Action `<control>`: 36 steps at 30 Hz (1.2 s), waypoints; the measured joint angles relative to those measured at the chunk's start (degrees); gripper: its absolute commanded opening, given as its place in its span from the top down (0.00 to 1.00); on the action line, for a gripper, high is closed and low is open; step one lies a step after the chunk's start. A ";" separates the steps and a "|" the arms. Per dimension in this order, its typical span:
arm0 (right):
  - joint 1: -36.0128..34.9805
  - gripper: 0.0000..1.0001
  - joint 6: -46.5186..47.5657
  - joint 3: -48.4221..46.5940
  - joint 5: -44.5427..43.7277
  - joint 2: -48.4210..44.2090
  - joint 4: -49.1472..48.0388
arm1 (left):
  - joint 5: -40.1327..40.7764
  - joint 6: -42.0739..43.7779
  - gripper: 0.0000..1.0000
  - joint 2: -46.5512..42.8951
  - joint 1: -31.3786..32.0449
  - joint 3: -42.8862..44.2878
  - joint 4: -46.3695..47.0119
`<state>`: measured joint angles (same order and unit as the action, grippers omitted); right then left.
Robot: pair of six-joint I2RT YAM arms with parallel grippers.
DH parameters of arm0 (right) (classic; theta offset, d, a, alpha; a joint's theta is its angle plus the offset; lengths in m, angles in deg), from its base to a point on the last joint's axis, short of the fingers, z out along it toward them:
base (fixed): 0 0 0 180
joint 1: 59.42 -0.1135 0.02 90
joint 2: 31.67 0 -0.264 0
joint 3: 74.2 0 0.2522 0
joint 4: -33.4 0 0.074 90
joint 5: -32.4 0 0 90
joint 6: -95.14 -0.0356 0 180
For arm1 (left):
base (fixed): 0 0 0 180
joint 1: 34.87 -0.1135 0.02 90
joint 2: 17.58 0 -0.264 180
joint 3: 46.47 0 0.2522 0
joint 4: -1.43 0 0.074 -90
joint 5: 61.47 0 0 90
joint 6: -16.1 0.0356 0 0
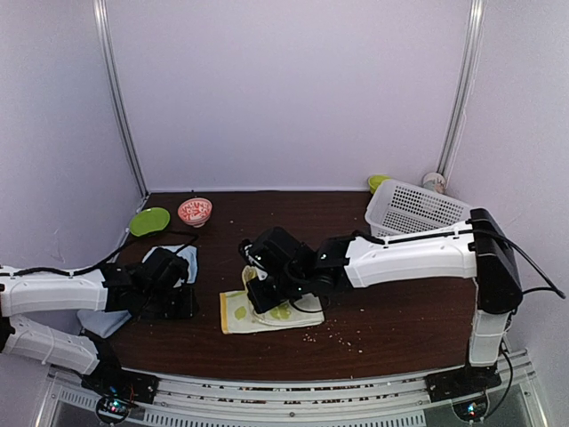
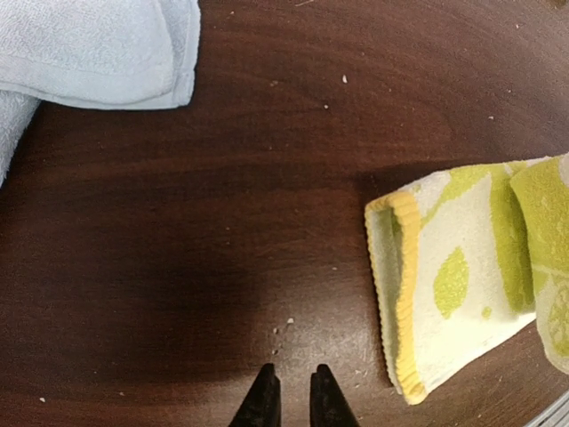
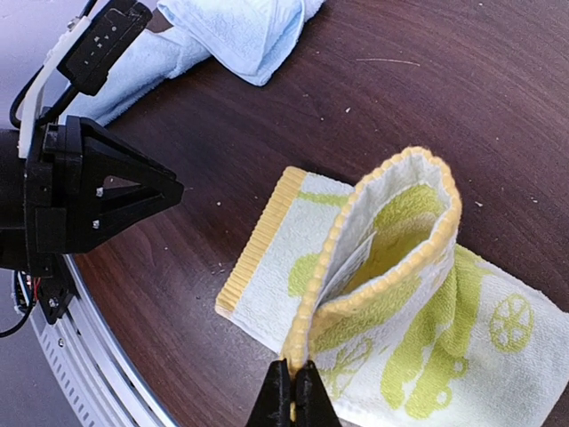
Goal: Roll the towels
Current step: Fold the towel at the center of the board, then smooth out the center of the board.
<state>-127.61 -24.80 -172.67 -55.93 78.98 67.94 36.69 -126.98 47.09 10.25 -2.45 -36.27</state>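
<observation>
We see our right end effector (image 3: 292,381) clamped on the yellow edge of the lime-green towel (image 3: 498,347), one fold raised off the dark surface (image 3: 427,89). Our left end effector (image 2: 293,391) hovers slightly open and empty, near the pale blue towel (image 2: 89,49).

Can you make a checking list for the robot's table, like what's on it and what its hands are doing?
Surface: dark wooden table, crumbs scattered near the front.
Job's things: green towel lies flat with one yellow edge lifted into a loop; blue towel bunched at the left, not rolled.
Clutter: green plate, red bowl and white basket along the far edge.
Grippers: right gripper shut on the green towel's edge; left gripper slightly open, empty, over bare table.
Cables: left-arm cable and right-arm cable, both black.
Surroundings: pale walls, metal poles.
</observation>
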 measured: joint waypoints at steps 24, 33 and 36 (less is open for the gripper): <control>10.01 0.57 -5.09 19.28 3.43 -14.71 -5.29 | -6.05 2.19 0.86 0.87 0.00 5.42 0.66; 9.88 0.64 -7.69 26.51 5.44 -14.75 -7.61 | -14.82 5.03 0.98 14.60 0.63 12.79 5.95; 9.70 0.68 -7.80 26.51 6.40 -14.32 -8.63 | -16.15 5.62 1.00 18.93 0.63 13.97 6.01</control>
<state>-117.90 -32.60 -146.15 -49.52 64.66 59.31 20.54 -121.37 66.02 10.89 11.51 -30.26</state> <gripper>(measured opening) 0.356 0.009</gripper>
